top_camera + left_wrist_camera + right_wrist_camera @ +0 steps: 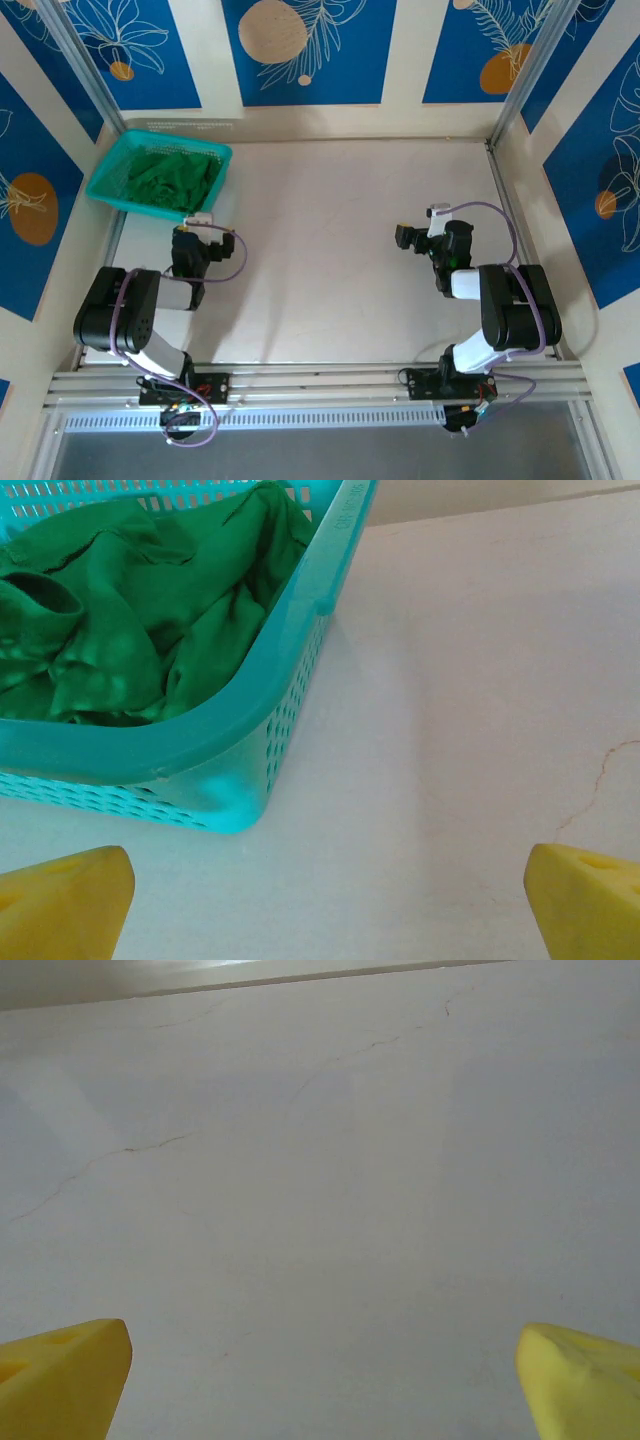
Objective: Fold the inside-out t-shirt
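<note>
A crumpled green t-shirt [170, 176] lies heaped inside a teal mesh basket [140, 203] at the far left corner of the white table [330, 260]. It is bunched in deep wrinkles and fills most of the basket, all of it within the rim. The basket sits skewed, one corner aimed toward the left arm. The left gripper [200, 223] is poised just beside that near right corner, its claw released. Seen from the wrist, its two yellow fingertips [60, 905] stand spread to either edge of the view with bare tabletop between them. The basket's perforated wall is a little ahead and apart from them. Across the table, well apart from the basket and the shirt, the right gripper [432, 228] is likewise released. Its yellow fingertips are wide and empty over a plain stretch of the surface crossed by fine hairline cracks [150, 1145]. Both arms are folded back on themselves, elbows near their bases on the metal rail [320, 385] at the table's near edge. Blue wall panels [300, 50] printed with pale leaves and tan circles surround the table on three sides.
</note>
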You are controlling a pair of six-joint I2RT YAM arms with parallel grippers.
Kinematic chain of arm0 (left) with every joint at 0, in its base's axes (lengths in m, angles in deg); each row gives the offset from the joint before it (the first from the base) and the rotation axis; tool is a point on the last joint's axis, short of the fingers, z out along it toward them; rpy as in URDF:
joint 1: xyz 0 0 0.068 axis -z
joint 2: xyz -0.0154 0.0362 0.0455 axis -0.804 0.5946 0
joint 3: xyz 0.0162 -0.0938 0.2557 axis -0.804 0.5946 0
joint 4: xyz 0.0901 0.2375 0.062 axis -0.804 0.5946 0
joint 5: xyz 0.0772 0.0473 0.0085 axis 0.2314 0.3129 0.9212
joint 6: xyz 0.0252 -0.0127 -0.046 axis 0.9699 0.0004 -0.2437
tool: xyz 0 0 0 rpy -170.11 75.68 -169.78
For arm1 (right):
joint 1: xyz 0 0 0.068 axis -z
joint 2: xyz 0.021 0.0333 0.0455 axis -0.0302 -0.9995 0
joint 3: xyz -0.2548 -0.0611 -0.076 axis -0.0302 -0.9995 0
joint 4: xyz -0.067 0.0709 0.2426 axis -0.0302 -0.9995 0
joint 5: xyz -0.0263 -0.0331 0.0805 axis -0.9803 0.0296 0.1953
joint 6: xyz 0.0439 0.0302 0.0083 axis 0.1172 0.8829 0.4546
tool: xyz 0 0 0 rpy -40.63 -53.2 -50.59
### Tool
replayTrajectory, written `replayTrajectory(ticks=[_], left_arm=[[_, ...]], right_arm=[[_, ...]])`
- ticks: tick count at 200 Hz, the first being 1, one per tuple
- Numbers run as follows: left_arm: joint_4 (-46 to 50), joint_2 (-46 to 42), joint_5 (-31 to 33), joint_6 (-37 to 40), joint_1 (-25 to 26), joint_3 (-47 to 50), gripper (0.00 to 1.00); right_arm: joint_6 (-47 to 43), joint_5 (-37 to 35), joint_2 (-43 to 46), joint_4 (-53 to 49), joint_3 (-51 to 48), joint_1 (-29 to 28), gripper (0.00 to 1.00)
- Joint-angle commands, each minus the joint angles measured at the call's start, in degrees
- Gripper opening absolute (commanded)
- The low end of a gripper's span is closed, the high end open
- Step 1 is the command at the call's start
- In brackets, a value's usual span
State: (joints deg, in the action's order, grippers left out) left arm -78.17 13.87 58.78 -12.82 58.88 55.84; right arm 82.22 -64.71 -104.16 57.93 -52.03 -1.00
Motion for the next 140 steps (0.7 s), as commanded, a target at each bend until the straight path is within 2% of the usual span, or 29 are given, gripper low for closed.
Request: replayTrajectory(ticks=[1, 99, 119, 140], left_arm=[[0.05, 0.24, 0.27, -0.87, -0.53, -0.89, 1.00], [0.01, 0.22, 0.23, -0.83, -0.55, -0.89, 1.00], [1.01, 0.05, -4.89, 0.86, -0.53, -1.24, 1.00], [-0.26, -0.36, -6.35, 1.64, -0.47, -0.37, 1.00]], right_arm=[[-0.16, 0.39, 0.09, 1.17, 0.88, -0.20, 0.99], [-0.18, 0.39, 0.16, 1.09, 0.87, -0.19, 0.99], [-0.16, 0.39, 0.16, 1.13, 0.88, -0.20, 0.99], [0.64, -0.61, 1.10, 1.12, 0.74, -0.20, 0.99]])
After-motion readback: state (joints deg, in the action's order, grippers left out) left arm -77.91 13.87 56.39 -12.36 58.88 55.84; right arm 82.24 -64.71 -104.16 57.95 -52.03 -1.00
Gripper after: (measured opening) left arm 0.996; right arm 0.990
